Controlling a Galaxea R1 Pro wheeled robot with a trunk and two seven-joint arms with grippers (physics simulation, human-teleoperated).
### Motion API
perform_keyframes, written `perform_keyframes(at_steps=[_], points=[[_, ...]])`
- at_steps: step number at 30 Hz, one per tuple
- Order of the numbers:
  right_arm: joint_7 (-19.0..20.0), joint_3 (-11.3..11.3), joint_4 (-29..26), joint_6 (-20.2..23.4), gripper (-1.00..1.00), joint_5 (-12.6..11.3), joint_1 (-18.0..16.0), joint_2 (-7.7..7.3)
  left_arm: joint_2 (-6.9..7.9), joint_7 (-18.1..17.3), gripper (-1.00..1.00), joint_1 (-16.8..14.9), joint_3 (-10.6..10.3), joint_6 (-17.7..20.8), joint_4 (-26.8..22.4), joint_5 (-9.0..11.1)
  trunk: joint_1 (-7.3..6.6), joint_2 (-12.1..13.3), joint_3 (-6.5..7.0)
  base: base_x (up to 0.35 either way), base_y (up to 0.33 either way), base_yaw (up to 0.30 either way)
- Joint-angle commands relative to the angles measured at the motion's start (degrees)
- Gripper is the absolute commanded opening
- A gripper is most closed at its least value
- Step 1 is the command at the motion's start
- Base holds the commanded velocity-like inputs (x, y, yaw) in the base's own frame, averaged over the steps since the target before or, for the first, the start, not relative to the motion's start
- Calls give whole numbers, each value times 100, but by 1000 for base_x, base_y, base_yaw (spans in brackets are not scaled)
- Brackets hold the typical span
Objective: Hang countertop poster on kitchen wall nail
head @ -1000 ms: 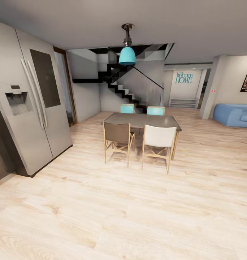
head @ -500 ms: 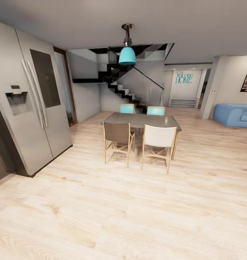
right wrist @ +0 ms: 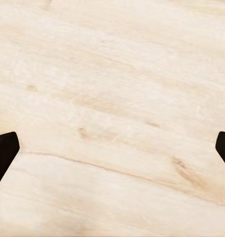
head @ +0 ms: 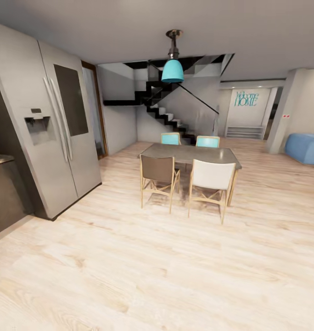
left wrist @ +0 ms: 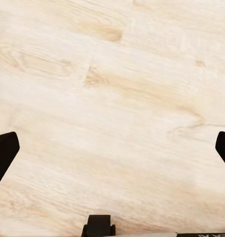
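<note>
The poster is out of view. At the far left of the head view, a short end of a grey counter slab (head: 0, 159) tops a dark cabinet beside the fridge; I cannot tell if it belongs to the kitchen countertop. In the left wrist view my left gripper (left wrist: 112, 153) is open, its black fingertips (left wrist: 4, 153) wide apart over bare wooden floor. My right gripper (right wrist: 112, 153) is open too, with its fingertips (right wrist: 4, 150) at the picture's edges and only pale floorboards between them.
A tall steel fridge (head: 60, 133) stands at the left. Ahead, a dark dining table (head: 190, 154) with several chairs sits under a teal lamp (head: 172, 70). Behind it are stairs (head: 168, 115), teal "Welcome Home" lettering (head: 246, 99) and a blue sofa (head: 306, 148) at the right.
The whole head view has shifted right, so the camera has turned left. The dark wall picture at the right has left the view and the counter end has come in at the left.
</note>
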Motion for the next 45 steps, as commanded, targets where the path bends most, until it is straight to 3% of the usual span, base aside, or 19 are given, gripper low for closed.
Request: perform_keyframes(at_steps=[1,24,34,45], points=[[-3,1,3,-18,100,-1,-1,1,-2,1,100,1,7,-10,-5,-4,0,-2,-5,0,0,286],[-28,10,11,-25,100,27,-1,49,-2,4,100,1,7,-10,-5,-4,0,-2,-5,0,0,290],[12,39,460,-22,100,118,3,10,-2,9,100,1,7,-10,-5,-4,0,-2,-6,44,-132,68],[-7,45,512,-42,100,166,3,45,-2,18,100,1,15,-10,-5,-4,0,-2,-6,49,-153,141]])
